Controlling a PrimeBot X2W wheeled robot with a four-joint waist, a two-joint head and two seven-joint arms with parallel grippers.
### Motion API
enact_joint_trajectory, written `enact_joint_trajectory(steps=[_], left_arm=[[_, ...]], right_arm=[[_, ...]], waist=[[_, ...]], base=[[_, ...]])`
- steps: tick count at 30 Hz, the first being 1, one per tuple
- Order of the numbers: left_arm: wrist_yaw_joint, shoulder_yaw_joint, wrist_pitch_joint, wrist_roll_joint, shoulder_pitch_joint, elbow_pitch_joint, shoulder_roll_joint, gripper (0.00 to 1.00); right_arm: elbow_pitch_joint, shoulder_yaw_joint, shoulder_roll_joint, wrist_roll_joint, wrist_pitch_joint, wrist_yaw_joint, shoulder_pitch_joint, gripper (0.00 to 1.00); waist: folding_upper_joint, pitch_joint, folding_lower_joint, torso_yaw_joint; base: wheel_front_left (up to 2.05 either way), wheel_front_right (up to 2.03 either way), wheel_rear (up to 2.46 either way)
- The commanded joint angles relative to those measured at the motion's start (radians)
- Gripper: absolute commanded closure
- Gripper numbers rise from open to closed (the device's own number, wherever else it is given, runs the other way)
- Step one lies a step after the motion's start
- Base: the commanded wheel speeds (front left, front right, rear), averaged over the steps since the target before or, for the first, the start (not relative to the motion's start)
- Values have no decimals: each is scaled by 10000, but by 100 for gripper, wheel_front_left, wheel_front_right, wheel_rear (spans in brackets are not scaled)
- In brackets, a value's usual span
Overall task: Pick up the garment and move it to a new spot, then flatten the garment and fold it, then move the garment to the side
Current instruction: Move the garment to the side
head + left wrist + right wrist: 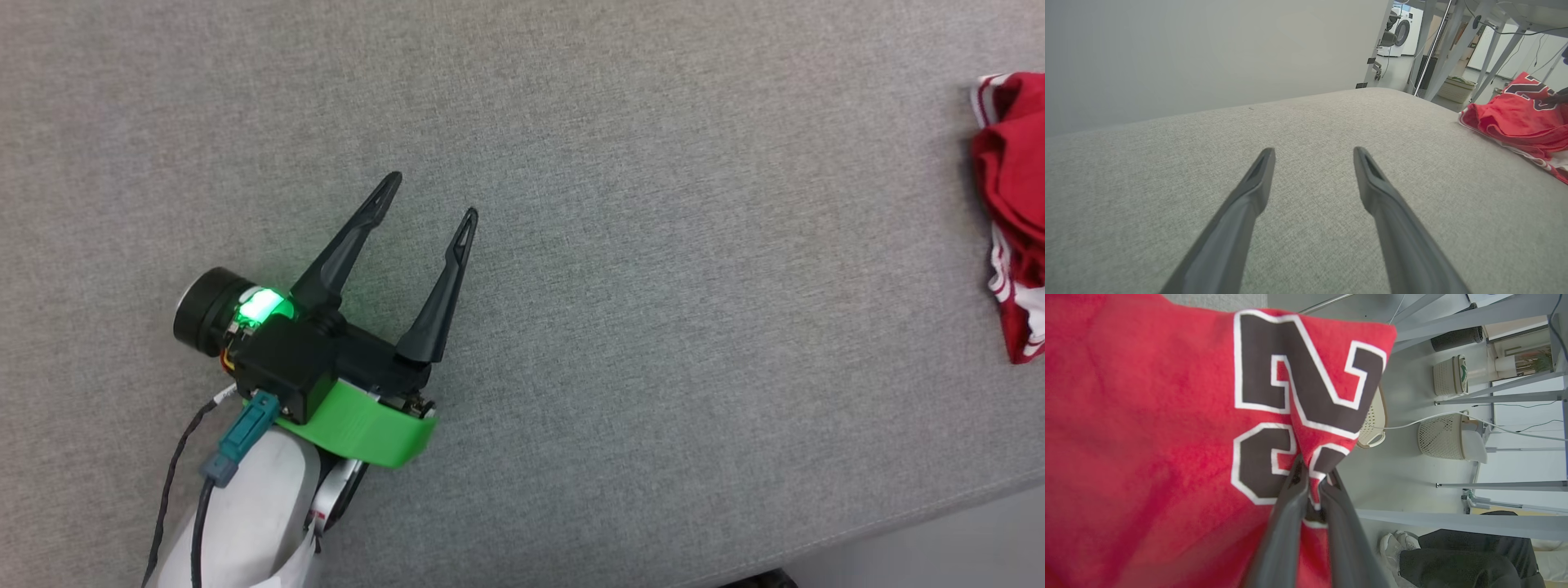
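In the head view, the left gripper [433,195] is seen at about 8 o'clock over a grey woven-fabric worktop [653,245]. Its two long dark fingers are spread wide, with nothing between them, and are pointed toward 1 o'clock. A bright green plastic bracket [367,425] is fitted around its wrist, and a small green light [261,306] is lit on its black body.

At 3 o'clock, cut off by the edge of that view, a crumpled red jersey-style garment [1012,180] with red-and-white striped trim is seen lying on the worktop, well apart from the left gripper.

In the left wrist view, the spread fingers of the left gripper [1313,151] are shown over bare grey worktop [1310,118]. The garment [1515,118] is heaped at 2 o'clock, with part of a black, white-outlined number turned upward.

In the right wrist view, the red cloth of the garment [1147,437] is spread from 9 o'clock to the centre. The fingers of the right gripper [1314,473] are pressed together on a fold of it, right at the black numbers.

Two pale perforated baskets [1439,439] are seen on the floor at 3 o'clock. A person's pale shoes [1396,543] are seen at 5 o'clock.
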Motion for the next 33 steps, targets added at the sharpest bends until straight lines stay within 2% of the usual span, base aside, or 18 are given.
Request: enact_joint_trajectory(steps=[1, 4, 5, 6, 7, 14, 19, 27, 33], left_arm=[[-27, 12, -59, 97, -201, -87, 30, 0], [-27, -5, -59, 100, -251, -143, -10, 0], [-27, -4, -59, 102, -249, -145, -28, 0], [-27, 6, -59, 101, -239, -140, -50, 0], [-27, 7, -59, 96, -228, -122, -70, 0], [-27, 92, -59, -10, -105, 156, -365, 0], [-27, 294, -59, -132, 85, 345, -699, 0], [-27, 839, -59, -325, 791, 797, -1207, 0], [-27, 1344, -59, -406, 1342, 1039, -1481, 0]], right_arm=[[186, -50, 7, -105, -132, -17, -237, 100], [705, -216, 51, -264, -380, -17, -544, 100], [816, -275, 64, -334, -497, -17, -603, 70], [951, -375, 88, -425, -645, -17, -678, 3], [1086, -430, 118, -517, -745, -17, -737, 0], [1515, -435, 284, -753, -1377, -17, -1019, 0], [1334, -161, 375, -589, -1640, -17, -1168, 0], [144, 80, 1061, 425, -1959, -17, -910, 0], [-1221, -84, 1978, 1465, -2232, -17, -78, 0]], waist=[[-1, 265, -2, 32], [-1, 284, -2, 153], [-1, 274, -2, 191], [-1, 255, -2, 233], [-1, 222, -2, 278], [-1, -342, -2, 542], [-1, -1056, -2, 769], [-1, -2482, -2, 1296], [-1, -3441, -2, 1726]], base=[[0, 0, 0], [0, 0, 0], [0, 0, 0], [0, 0, 0], [0, 0, 0], [0, 0, 0], [0, 0, 0], [0, 0, 0], [0, 0, 0]])
